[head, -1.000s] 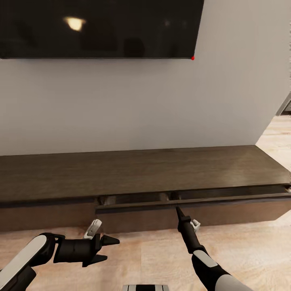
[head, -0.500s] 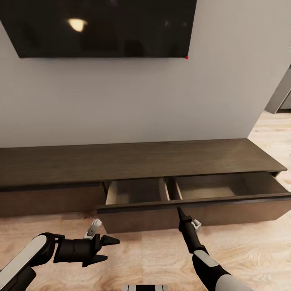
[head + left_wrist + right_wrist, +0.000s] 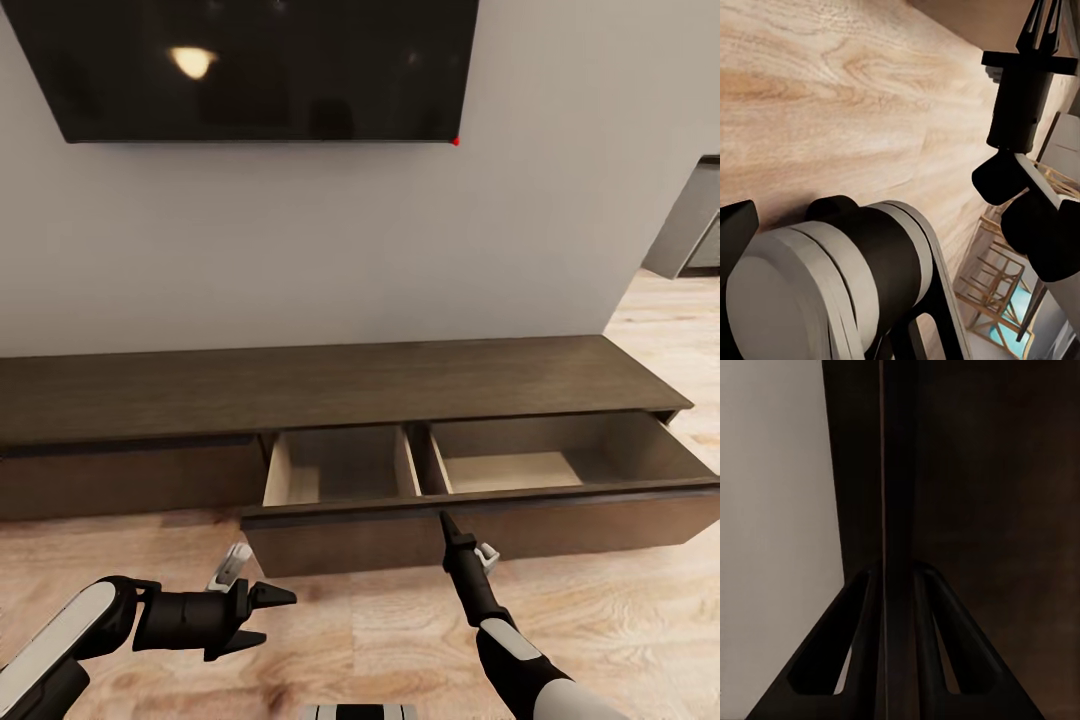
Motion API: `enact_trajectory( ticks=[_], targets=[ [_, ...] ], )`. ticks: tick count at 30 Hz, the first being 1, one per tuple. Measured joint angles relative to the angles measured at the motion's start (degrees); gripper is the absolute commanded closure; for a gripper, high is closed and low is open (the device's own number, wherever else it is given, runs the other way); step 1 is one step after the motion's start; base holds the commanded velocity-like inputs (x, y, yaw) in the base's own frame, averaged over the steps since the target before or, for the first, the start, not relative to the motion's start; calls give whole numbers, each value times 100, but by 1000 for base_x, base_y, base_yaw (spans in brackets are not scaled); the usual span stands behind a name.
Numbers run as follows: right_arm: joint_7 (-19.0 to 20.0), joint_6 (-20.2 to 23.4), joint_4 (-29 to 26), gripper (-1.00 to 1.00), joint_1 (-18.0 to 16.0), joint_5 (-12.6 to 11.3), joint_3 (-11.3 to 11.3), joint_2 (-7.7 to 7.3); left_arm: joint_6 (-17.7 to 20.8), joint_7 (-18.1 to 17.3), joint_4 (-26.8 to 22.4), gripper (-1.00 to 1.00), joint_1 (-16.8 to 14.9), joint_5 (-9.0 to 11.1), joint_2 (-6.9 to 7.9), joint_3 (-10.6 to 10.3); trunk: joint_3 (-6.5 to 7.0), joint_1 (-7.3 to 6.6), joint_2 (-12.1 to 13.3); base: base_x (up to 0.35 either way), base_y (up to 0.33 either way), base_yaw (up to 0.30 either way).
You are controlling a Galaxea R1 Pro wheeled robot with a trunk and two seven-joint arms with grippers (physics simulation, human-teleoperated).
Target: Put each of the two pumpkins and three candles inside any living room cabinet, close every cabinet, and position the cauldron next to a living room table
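Note:
The long dark brown cabinet [image 3: 330, 385] runs along the wall. Its wide right drawer [image 3: 600, 520] stands pulled out, showing two pale beige compartments [image 3: 510, 470] with nothing lying in the parts I see. My right gripper [image 3: 445, 520] is at the top edge of the drawer front. In the right wrist view its fingers [image 3: 832, 660] are closed either side of that dark edge [image 3: 900, 472]. My left gripper [image 3: 275, 612] hangs open and holds nothing, low over the floor in front of the cabinet's left part. The pumpkins, candles, cauldron and table are out of view.
A black TV [image 3: 260, 70] hangs on the grey wall above the cabinet. Light wooden floor [image 3: 620, 620] lies in front. At the far right the wall ends at an opening to a grey unit [image 3: 690, 230]. Wooden chair frames [image 3: 1005, 285] show in the left wrist view.
The drawer has slid out from a narrow gap to wide open, with my right gripper on its front. The view has backed away from the wall. My left arm has kept its pose.

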Motion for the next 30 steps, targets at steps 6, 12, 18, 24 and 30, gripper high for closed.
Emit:
enact_trajectory(
  ticks=[6,12,18,24,30],
  targets=[
    [1,1,0,100,0,-10,-9,-2,0,0,0,-100,1,-1,-3,-6,0,0,0,-124,0,0],
    [1,1,0,100,0,-12,-13,-2,-5,0,0,-100,0,-1,-5,-6,0,0,0,-66,0,0],
    [1,1,1,100,0,-14,-14,-2,-7,0,0,-100,0,-1,-5,-7,0,0,0,-52,0,0],
    [3,5,0,100,1,-19,-11,-3,-2,0,0,-100,0,-1,-5,-4,0,-1,0,-13,0,0],
    [2,4,1,100,0,-23,-17,-2,-3,0,0,-100,0,-1,-5,-9,0,1,0,-82,0,0]
  ],
)
